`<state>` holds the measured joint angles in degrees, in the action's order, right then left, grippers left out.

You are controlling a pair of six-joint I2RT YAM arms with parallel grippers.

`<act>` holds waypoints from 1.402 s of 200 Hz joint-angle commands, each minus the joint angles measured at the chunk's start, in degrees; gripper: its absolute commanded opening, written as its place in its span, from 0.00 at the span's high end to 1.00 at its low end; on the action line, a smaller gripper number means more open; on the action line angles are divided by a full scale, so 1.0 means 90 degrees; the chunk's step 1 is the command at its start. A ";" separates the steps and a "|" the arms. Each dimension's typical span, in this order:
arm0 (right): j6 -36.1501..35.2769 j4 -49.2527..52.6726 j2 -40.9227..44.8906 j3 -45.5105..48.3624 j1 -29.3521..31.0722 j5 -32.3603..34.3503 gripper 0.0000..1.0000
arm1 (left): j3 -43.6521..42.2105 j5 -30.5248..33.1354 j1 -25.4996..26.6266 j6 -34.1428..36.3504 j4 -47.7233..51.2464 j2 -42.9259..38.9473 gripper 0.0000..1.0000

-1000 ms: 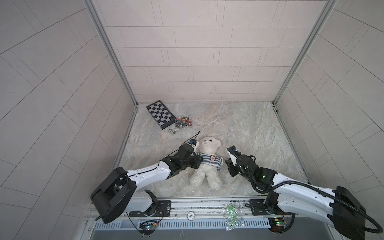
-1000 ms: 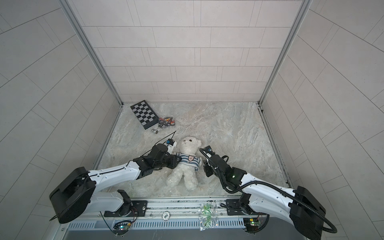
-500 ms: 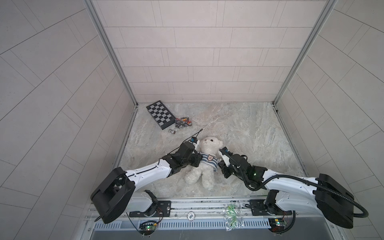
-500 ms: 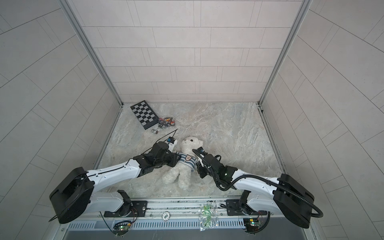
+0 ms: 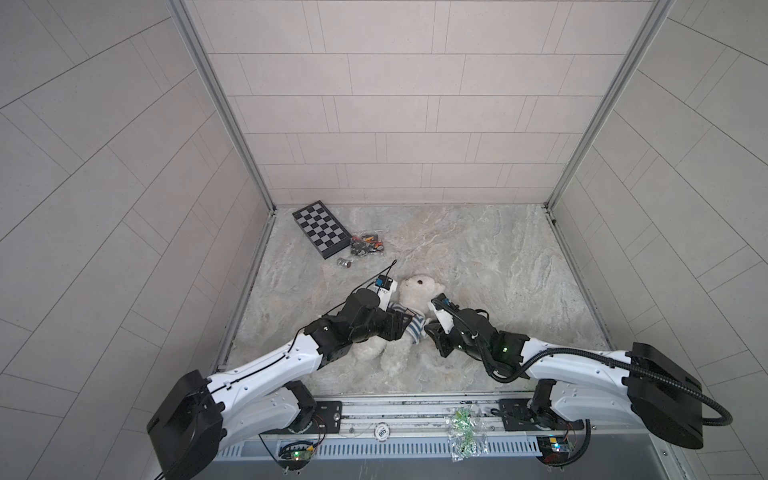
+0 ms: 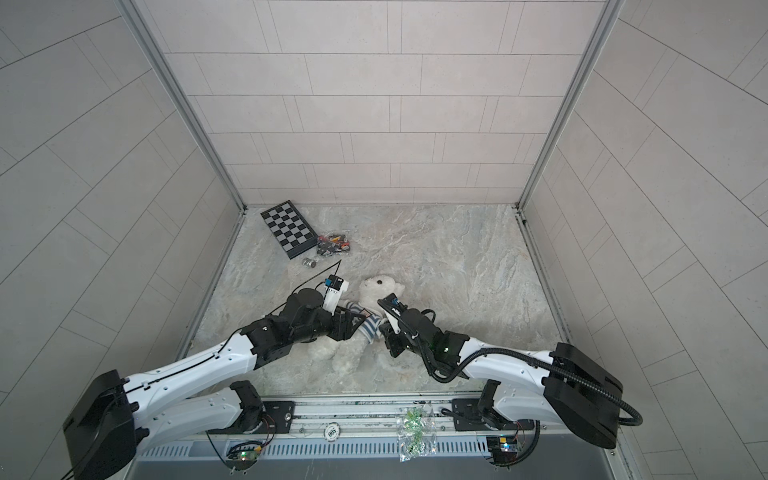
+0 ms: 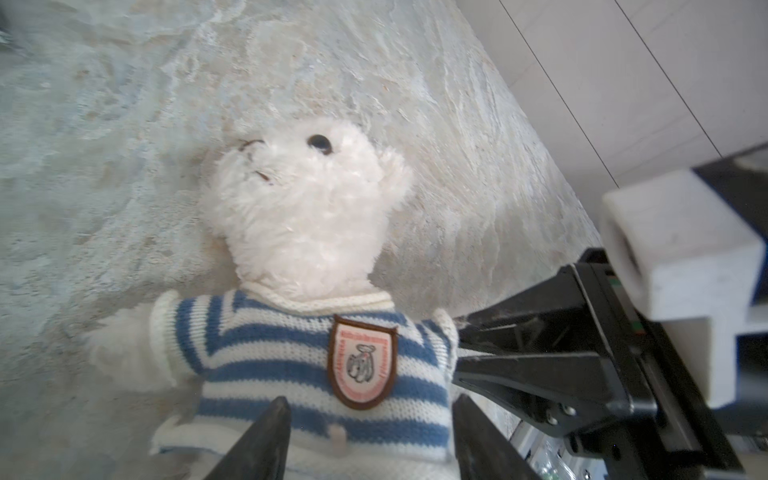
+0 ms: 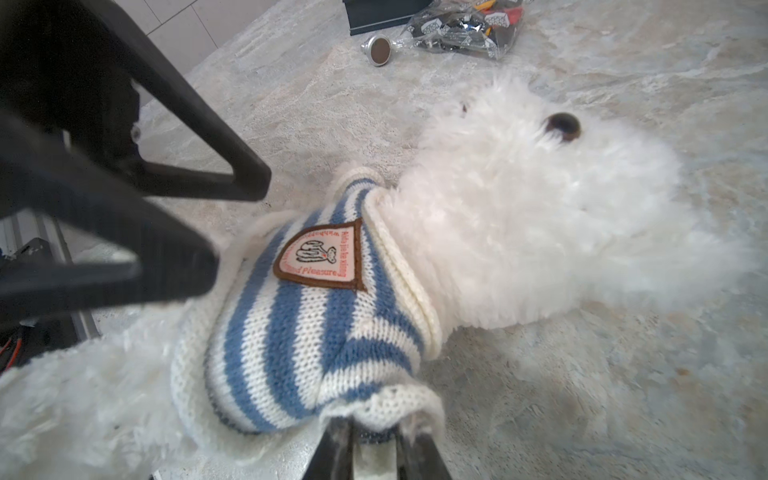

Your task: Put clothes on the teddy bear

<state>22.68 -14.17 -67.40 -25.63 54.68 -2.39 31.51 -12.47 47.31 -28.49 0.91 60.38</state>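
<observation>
The teddy bear (image 5: pixel 419 286) lies on its back on the marbled surface (image 5: pixel 478 257), close to the front edge and about midway between the left and right edges, its head towards the back edge and its legs towards the front. It wears a blue-and-white striped shirt (image 7: pixel 270 361): the cream collar sits round its neck, one fluffy arm comes out of a short sleeve, and a shield-shaped badge (image 7: pixel 361 361) with a brown border lies on its chest.

The left gripper (image 7: pixel 370 405) reaches in from the bear's side over the lower shirt. Its black fingers (image 7: pixel 270 436) stand well apart, with the knit between them and neither tip closed on it, so it holds nothing. In the right wrist view the same two fingers (image 8: pixel 199 266) show spread above the bear's belly.

The right gripper (image 8: pixel 376 428) comes in from the other side, low against the surface. Its fingers (image 8: pixel 336 440) are drawn nearly together and pinch the cream cuff of the shirt's sleeve, which bunches up just above them. In both top views the two grippers face each other across the bear's torso.

In the back left corner lie a chessboard (image 5: pixel 320 228), a clear bag of small parts (image 5: pixel 365 245) just beside it, and a small metal piece (image 5: pixel 344 262) near both, all well apart from the bear
</observation>
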 commanded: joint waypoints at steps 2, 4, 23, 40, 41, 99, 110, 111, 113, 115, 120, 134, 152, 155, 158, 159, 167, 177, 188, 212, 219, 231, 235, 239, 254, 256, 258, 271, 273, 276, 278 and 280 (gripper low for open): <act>0.0057 -0.0248 -0.0029 -0.0151 0.0048 -0.0007 0.78 | -0.0189 0.0112 0.0060 -0.0164 0.0119 0.0051 0.37; 0.0051 -0.0260 -0.0031 -0.0151 0.0048 -0.0012 0.78 | -0.0190 0.0137 0.0058 -0.0151 0.0123 0.0084 0.37; 0.0049 -0.0271 -0.0079 -0.0152 0.0057 -0.0047 0.79 | -0.0210 0.0140 -0.0096 -0.0097 -0.0017 0.0327 0.51; 0.0063 -0.0227 -0.0002 -0.0108 0.0058 -0.0016 0.80 | -0.0268 -0.0034 -0.0310 -0.0145 -0.0230 0.0456 0.66; 0.0066 -0.0224 0.0003 -0.0105 0.0058 -0.0012 0.81 | -0.0275 -0.0047 -0.0313 -0.0145 -0.0239 0.0458 0.67; -0.0009 -0.0071 0.0225 0.0108 0.0057 0.0202 0.91 | -0.0446 -0.0233 -0.0674 -0.0064 -0.0369 0.0629 0.95; -0.0031 -0.0031 0.0178 0.0095 0.0058 0.0220 0.92 | -0.0501 -0.0300 -0.0748 -0.0066 -0.0453 0.0663 1.00; -0.0040 -0.0024 0.0176 0.0094 0.0058 0.0223 0.93 | -0.0512 -0.0307 -0.0756 -0.0076 -0.0457 0.0664 1.00; -0.0037 -0.0016 0.0167 0.0094 0.0058 0.0224 0.93 | -0.0520 -0.0317 -0.0767 -0.0077 -0.0473 0.0671 1.00; -0.0039 -0.0009 0.0162 0.0086 0.0058 0.0226 0.93 | -0.0534 -0.0327 -0.0790 -0.0084 -0.0484 0.0673 1.00; -0.0042 -0.0010 0.0139 0.0084 0.0053 0.0235 0.93 | -0.0550 -0.0339 -0.0817 -0.0095 -0.0514 0.0691 1.00; -0.0051 -0.0079 0.0097 0.0096 0.0058 0.0247 0.94 | -0.0615 -0.0399 -0.0899 -0.0105 -0.0568 0.0749 1.00; -0.0059 -0.0155 0.0027 0.0079 0.0058 0.0164 0.94 | -0.0658 -0.0439 -0.0948 -0.0102 -0.0632 0.0824 1.00; -0.0064 -0.0162 0.0012 0.0075 0.0058 0.0154 0.94 | -0.0664 -0.0453 -0.0941 -0.0097 -0.0637 0.0834 1.00; -0.0059 -0.0174 0.0002 0.0069 0.0058 0.0154 0.94 | -0.0660 -0.0473 -0.0942 -0.0101 -0.0646 0.0848 1.00; -0.0059 -0.0183 -0.0005 0.0067 0.0058 0.0147 0.94 | -0.0664 -0.0476 -0.0941 -0.0099 -0.0652 0.0854 1.00; -0.0059 -0.0212 -0.0034 0.0055 0.0058 0.0125 0.94 | -0.0682 -0.0475 -0.0946 -0.0104 -0.0667 0.0874 1.00; -0.0059 -0.0240 -0.0081 0.0036 0.0058 0.0094 0.94 | -0.0704 -0.0452 -0.0948 -0.0096 -0.0665 0.0860 1.00; -0.0068 -0.0271 -0.0154 0.0002 0.0058 0.0072 0.94 | -0.0718 -0.0428 -0.0953 -0.0101 -0.0667 0.0850 1.00; -0.0093 -0.0344 -0.0372 -0.0081 0.0058 0.0011 0.94 | -0.0746 -0.0423 -0.0960 -0.0101 -0.0700 0.0859 1.00; -0.0098 -0.0373 -0.0417 -0.0109 0.0058 -0.0007 0.94 | -0.0767 -0.0435 -0.0960 -0.0106 -0.0724 0.0874 1.00; -0.0127 -0.0425 -0.0486 -0.0181 0.0058 -0.0041 0.94 | -0.0790 -0.0473 -0.0970 -0.0121 -0.0781 0.0912 1.00; -0.0136 -0.0446 -0.0508 -0.0212 0.0058 -0.0044 0.94 | -0.0790 -0.0482 -0.0970 -0.0124 -0.0797 0.0925 1.00; -0.0150 -0.0458 -0.0539 -0.0246 0.0058 -0.0054 0.93 | -0.0800 -0.0491 -0.0975 -0.0125 -0.0811 0.0940 1.00; -0.0193 -0.0473 -0.0664 -0.0396 0.0060 -0.0084 0.91 | -0.0808 -0.0524 -0.0971 -0.0126 -0.0861 0.0985 1.00; -0.0195 -0.0475 -0.0678 -0.0415 0.0058 -0.0085 0.91 | -0.0804 -0.0527 -0.0970 -0.0125 -0.0862 0.0993 1.00; -0.0195 -0.0485 -0.0701 -0.0434 0.0058 -0.0093 0.90 | -0.0798 -0.0533 -0.0970 -0.0125 -0.0867 0.0996 1.00; -0.0195 -0.0551 -0.0805 -0.0537 0.0057 -0.0123 0.87 | -0.0798 -0.0542 -0.0969 -0.0109 -0.0882 0.1014 1.00; -0.0195 -0.0560 -0.0815 -0.0545 0.0058 -0.0134 0.86 | -0.0791 -0.0544 -0.0969 -0.0104 -0.0880 0.1020 1.00; -0.0198 -0.0585 -0.0835 -0.0564 0.0057 -0.0142 0.85 | -0.0789 -0.0550 -0.0977 -0.0092 -0.0882 0.1025 1.00; -0.0201 -0.0596 -0.0847 -0.0576 0.0057 -0.0151 0.85 | -0.0784 -0.0556 -0.0971 -0.0095 -0.0877 0.1025 1.00; -0.0204 -0.0608 -0.0863 -0.0591 0.0058 -0.0161 0.84 | -0.0778 -0.0555 -0.0972 -0.0084 -0.0873 0.1033 1.00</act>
<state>21.08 -16.71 -74.02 -28.51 54.87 -3.01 25.74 -18.26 39.22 -29.98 -8.51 68.42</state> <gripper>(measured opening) 0.130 0.052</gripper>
